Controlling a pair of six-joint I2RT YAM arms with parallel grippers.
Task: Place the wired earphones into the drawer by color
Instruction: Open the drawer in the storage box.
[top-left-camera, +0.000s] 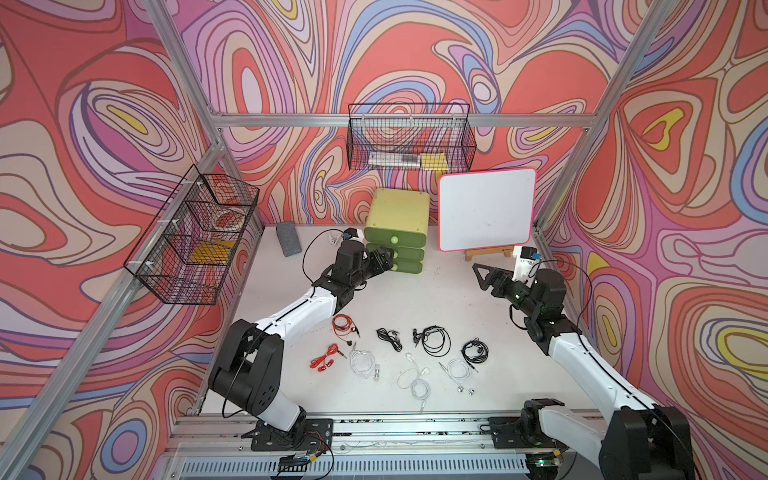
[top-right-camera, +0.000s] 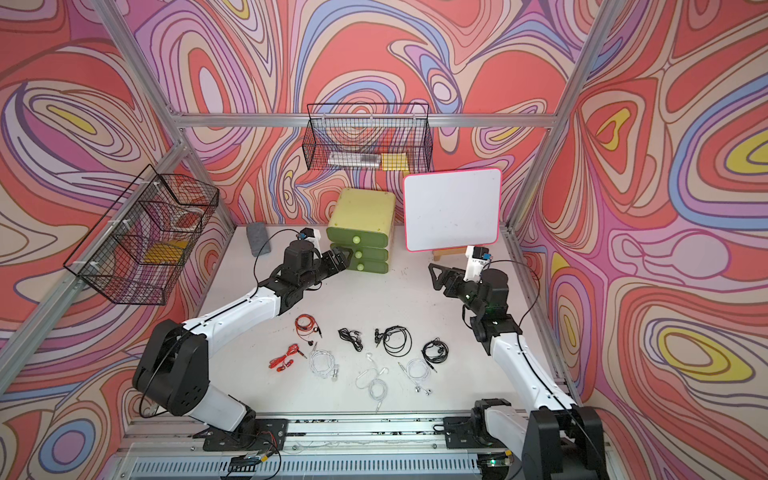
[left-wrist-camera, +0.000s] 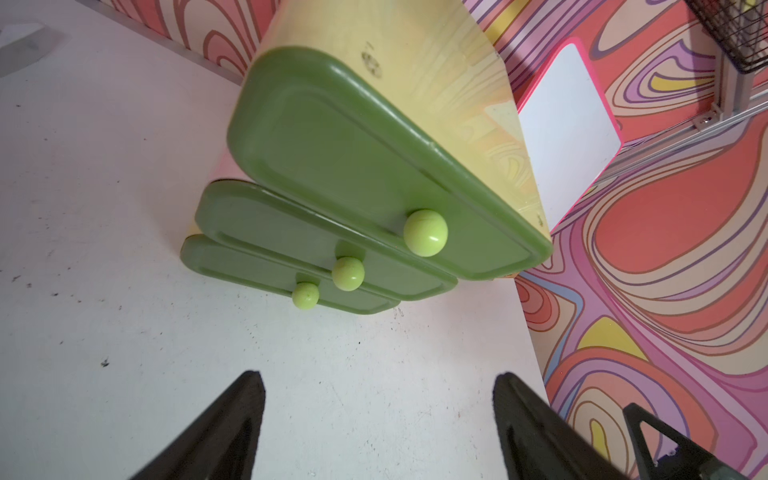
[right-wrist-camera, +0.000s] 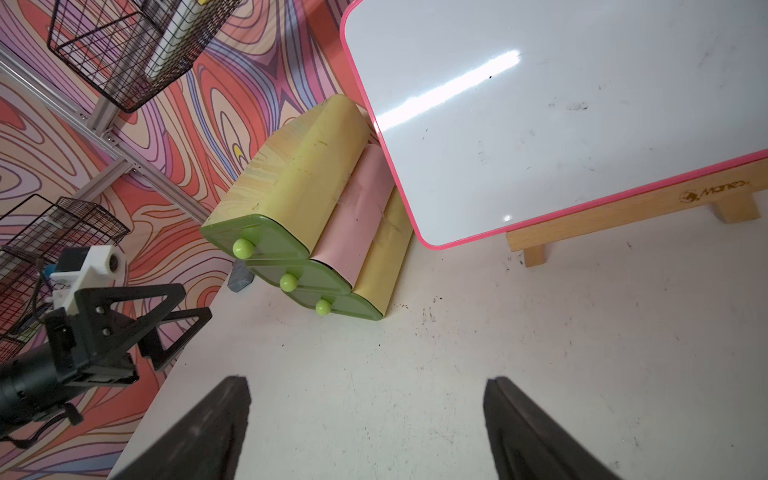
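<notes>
The drawer (top-left-camera: 397, 212) (top-right-camera: 360, 210), a yellow-green cabinet with three dark-green fronts and round knobs (left-wrist-camera: 425, 232), stands at the back of the table; all fronts look shut. My left gripper (top-left-camera: 385, 258) (left-wrist-camera: 378, 376) hovers open and empty just in front of its left side. My right gripper (top-left-camera: 481, 275) (right-wrist-camera: 368, 380) is open and empty over bare table to the cabinet's right. The wired earphones lie near the front: red-orange sets (top-left-camera: 343, 324) (top-left-camera: 326, 360), black sets (top-left-camera: 388, 337) (top-left-camera: 434, 340) (top-left-camera: 473, 350), white sets (top-left-camera: 361, 362) (top-left-camera: 415, 380) (top-left-camera: 459, 370).
A pink-rimmed whiteboard (top-left-camera: 486, 208) on a wooden easel (right-wrist-camera: 623, 212) stands right of the cabinet. A grey eraser (top-left-camera: 288, 237) lies at the back left. Black wire baskets hang on the back wall (top-left-camera: 409, 137) and left wall (top-left-camera: 195, 237).
</notes>
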